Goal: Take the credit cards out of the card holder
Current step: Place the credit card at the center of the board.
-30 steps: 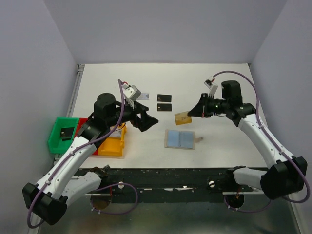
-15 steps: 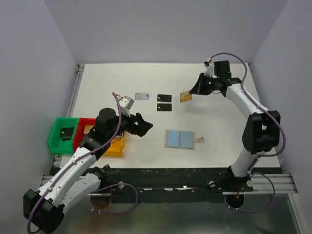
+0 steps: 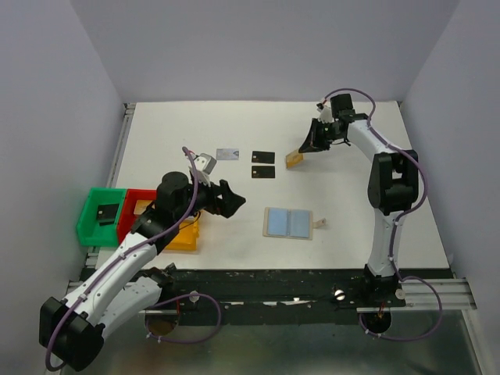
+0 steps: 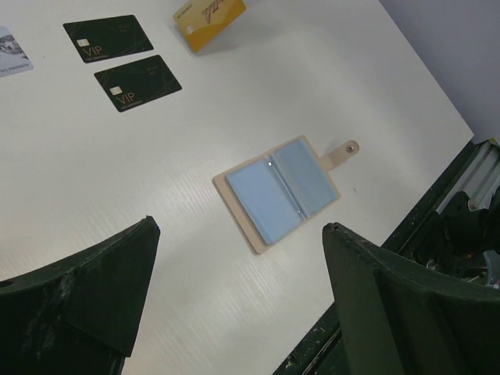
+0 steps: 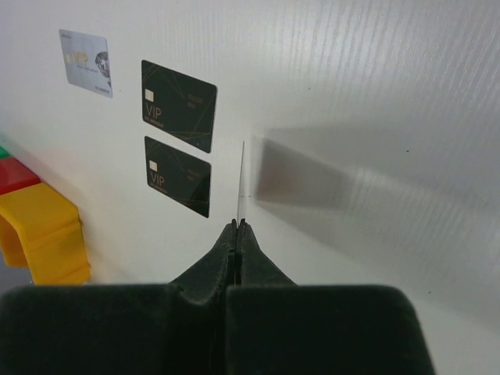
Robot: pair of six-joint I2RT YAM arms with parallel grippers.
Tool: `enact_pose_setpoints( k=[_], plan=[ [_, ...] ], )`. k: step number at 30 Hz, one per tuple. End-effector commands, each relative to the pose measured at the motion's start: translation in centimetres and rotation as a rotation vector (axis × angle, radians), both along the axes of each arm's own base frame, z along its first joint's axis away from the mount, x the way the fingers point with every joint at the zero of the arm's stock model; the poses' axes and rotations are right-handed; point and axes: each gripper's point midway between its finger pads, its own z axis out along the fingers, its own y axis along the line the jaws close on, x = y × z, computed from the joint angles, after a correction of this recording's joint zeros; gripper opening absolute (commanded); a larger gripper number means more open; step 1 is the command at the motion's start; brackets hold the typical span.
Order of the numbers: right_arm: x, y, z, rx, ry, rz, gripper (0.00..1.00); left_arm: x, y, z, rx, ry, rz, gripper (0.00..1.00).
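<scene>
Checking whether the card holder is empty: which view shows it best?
The left wrist view: the card holder lies open, close up, both blue panels showing. The top view shows it small; the right wrist view misses it.

White table (image 3: 351, 203), matte; in the right wrist view its top shows fine parallel ribs. Plain pale lavender-grey panels close it in on three sides: back wall (image 3: 258, 47), left wall (image 3: 47, 117), right wall (image 3: 461, 94), meeting at straight corners. Silver metal rail (image 3: 121, 148) along the table's left edge. Black beam (image 3: 273, 280) across the near edge, scuffed with pale marks. Below it, a dull grey metal surface (image 3: 273, 348). Light soft and even; shadows on the tabletop grey with blurred edges.
</scene>
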Motion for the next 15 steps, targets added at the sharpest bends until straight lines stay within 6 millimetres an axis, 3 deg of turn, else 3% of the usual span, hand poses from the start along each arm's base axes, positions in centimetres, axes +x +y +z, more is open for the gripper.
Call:
enact_pose_setpoints(
  k=[1, 15],
  plan=[
    [0.4, 0.3, 0.4, 0.037, 0.033, 0.036, 0.00, 0.5, -0.3, -0.5, 0.006, 0.018, 0.001, 0.99],
    [1.3, -0.1, -0.7, 0.119, 0.120, 0.016, 0.00, 0.3, -1.2, -0.7, -0.026, 0.039, -0.039, 0.99]
  ],
)
